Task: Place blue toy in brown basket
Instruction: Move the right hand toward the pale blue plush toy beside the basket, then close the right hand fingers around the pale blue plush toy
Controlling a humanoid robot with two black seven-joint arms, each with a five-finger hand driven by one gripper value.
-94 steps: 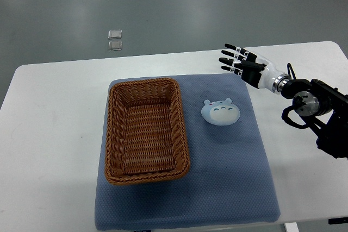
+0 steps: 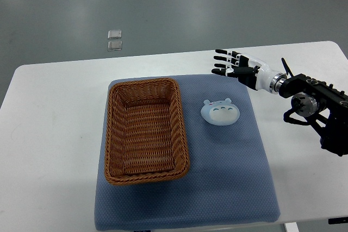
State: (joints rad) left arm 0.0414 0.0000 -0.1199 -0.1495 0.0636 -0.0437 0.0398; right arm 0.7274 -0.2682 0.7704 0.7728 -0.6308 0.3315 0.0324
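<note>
On blue mat — pale blue toy (image 2: 220,112), round, eared; right hand (image 2: 235,67) spread, empty.

bright, even overhead light | soft faint shadows | sharp focus

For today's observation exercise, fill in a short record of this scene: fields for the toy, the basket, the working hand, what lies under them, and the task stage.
toy: blue toy, on the mat right of the basket, untouched
basket: brown basket, nothing in it
working hand: right hand, fingers spread, holding nothing, above the mat's far right corner
surface: blue mat on a white table
task stage: toy not yet grasped
</note>
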